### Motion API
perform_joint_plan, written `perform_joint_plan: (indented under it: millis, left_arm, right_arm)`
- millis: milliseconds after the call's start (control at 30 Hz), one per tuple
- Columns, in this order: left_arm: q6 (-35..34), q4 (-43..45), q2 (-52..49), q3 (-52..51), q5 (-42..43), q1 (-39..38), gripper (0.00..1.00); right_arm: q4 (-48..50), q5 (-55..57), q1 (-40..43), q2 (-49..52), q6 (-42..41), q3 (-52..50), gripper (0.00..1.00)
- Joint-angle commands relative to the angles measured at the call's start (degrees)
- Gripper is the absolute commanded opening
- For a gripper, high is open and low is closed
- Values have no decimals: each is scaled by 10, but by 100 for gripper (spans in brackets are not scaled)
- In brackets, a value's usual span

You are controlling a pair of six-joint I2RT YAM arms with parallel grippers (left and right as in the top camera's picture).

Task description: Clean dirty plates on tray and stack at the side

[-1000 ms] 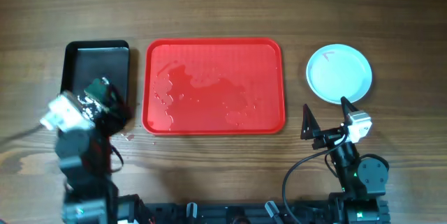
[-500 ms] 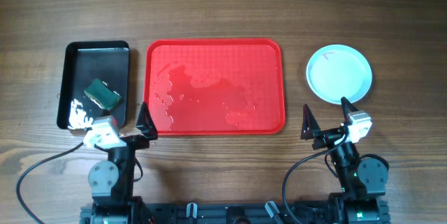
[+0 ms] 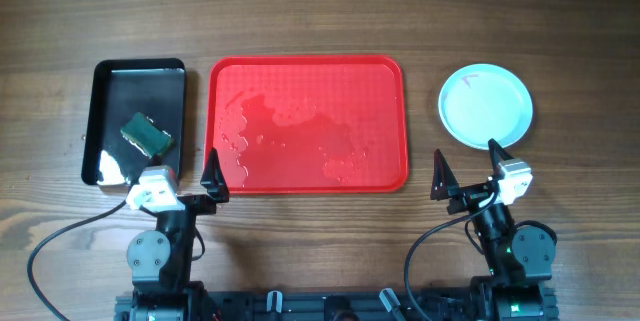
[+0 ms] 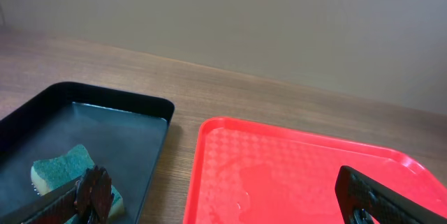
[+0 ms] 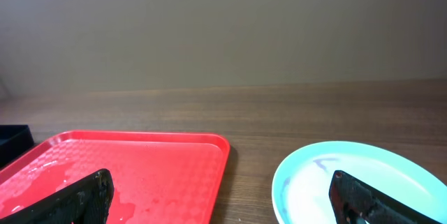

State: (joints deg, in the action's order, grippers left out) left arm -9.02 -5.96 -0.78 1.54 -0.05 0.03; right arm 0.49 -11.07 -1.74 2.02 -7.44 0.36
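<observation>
The red tray [image 3: 306, 69] lies at the table's centre, wet and with no plates on it; it also shows in the left wrist view [image 4: 293, 154] and the right wrist view [image 5: 140, 158]. A pale aqua plate [image 3: 486, 106] sits on the table right of the tray, also in the right wrist view [image 5: 349, 175]. I cannot tell whether other plates lie under it. My left gripper [image 3: 185, 176] [image 4: 223, 199] is open and empty at the tray's front left corner. My right gripper [image 3: 467, 158] [image 5: 223, 203] is open and empty, in front of the plate.
A glossy black tray [image 3: 112, 86] with water stands left of the red tray [image 4: 105, 123]. A green sponge [image 3: 147, 135] lies in it [image 4: 59, 172]. Both arm bases stand at the table's front edge.
My left gripper has let go of the sponge in the black tray and drawn back to the front, beside the red tray's corner. The right arm has not moved.
</observation>
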Motion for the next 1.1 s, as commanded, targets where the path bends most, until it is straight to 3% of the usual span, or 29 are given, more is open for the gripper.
perform_joint_plan:
  millis: [0,1067]
  left_arm:
    - [13,5,4,-5,7,-2,100]
    - [13,18,3,-12,7,-2,100]
  right_arm:
    - [3,6,-3,-3,-2,-1,100]
    - [3,6,-3,-3,-2,-1,100]
